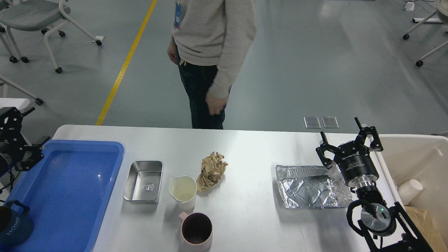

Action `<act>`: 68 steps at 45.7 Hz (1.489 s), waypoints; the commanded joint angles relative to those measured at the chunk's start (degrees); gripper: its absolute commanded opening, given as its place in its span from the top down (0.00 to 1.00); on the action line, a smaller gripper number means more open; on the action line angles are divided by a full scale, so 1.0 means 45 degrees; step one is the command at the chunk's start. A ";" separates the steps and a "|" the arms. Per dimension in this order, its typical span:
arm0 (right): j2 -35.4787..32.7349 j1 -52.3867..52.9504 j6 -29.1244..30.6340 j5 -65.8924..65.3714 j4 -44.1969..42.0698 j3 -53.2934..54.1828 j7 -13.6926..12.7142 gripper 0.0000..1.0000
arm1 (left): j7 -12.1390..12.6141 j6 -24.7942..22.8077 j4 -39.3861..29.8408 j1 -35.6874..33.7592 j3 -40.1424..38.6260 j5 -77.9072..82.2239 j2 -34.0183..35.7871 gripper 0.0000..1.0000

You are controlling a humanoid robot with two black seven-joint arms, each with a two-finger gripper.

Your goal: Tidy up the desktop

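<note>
The white desktop [252, 150] holds a steel tray [143, 181], a cream paper cup [183, 190], a crumpled brown paper ball [211, 170], a pink mug [196, 229] at the front edge and a crushed foil container [309, 187]. My right gripper [338, 127] is open and empty, just beyond the foil container's far right corner. My left gripper [37, 125] is open and empty at the view's far left edge, beside the blue tray [70, 182] and partly cut off.
A dark blue mug [12, 224] lies in the blue tray's near left corner. A cream bin [420, 154] at the right holds a paper cup [410, 190] and brown paper [425, 218]. A person [210, 42] stands behind the table. Chairs stand on the floor beyond.
</note>
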 commanded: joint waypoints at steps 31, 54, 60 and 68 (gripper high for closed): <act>-0.0106 0.0001 -0.0058 0.0000 -0.0010 -0.0434 -0.0058 0.00 | -0.1629 0.0893 -0.5210 0.2348 0.1142 0.4256 0.7189 0.04; -0.0399 0.0060 -0.0136 0.0000 0.0010 -0.0845 -0.0058 0.00 | -0.1726 0.0738 -0.5503 0.2445 0.2040 0.5899 0.7053 0.04; -0.0380 0.0060 -0.0195 0.0000 0.0068 -0.0864 -0.0058 0.00 | -0.1707 0.0036 -0.5504 0.2036 0.2665 0.6425 0.6058 0.04; -0.0380 0.0040 -0.0195 0.0000 0.0088 -0.0865 -0.0058 0.00 | -0.1531 -0.1235 -0.5504 0.1079 0.3387 0.8260 0.4418 0.04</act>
